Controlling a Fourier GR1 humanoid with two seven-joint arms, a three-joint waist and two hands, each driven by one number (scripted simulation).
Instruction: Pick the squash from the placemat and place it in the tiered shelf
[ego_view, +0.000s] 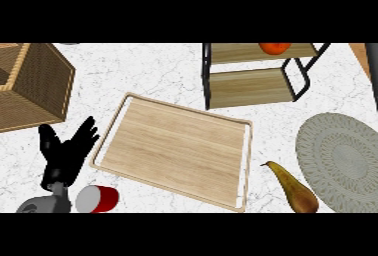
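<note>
Head view, only one. White marbled tabletop. Squash, brown-yellow and long-necked, lies at about 5 o'clock, neck tip pointing to 11 o'clock, fat end running toward the lower edge. It sits just off the left rim of the round woven placemat at 3–4 o'clock, touching or barely overlapping it; cannot tell which. So it reads as beside the mat more than on it.

Tiered shelf, black frame with wooden levels, is at 1 o'clock, well apart from the squash; its open front faces down toward the viewer, so, as I judge it, a hand can come in from that side. An orange fruit sits on the upper level, cut by the top edge. The lower level shows bare wood, probably the likelier drop spot.

Left hand at 8 o'clock, fingers straight and spread, pointing up, holding nothing; looks like resting. Just below it a red-and-white cup, on its side, near the wrist.

Wooden tray fills the centre, tilted. Wicker basket at 10 o'clock, cut off left.

Right hand not visible at all, though it is the nearer side for the squash. Pick not yet begun, by the look of it. Squash's base is cropped; dark strip at the far right edge is unclear.
</note>
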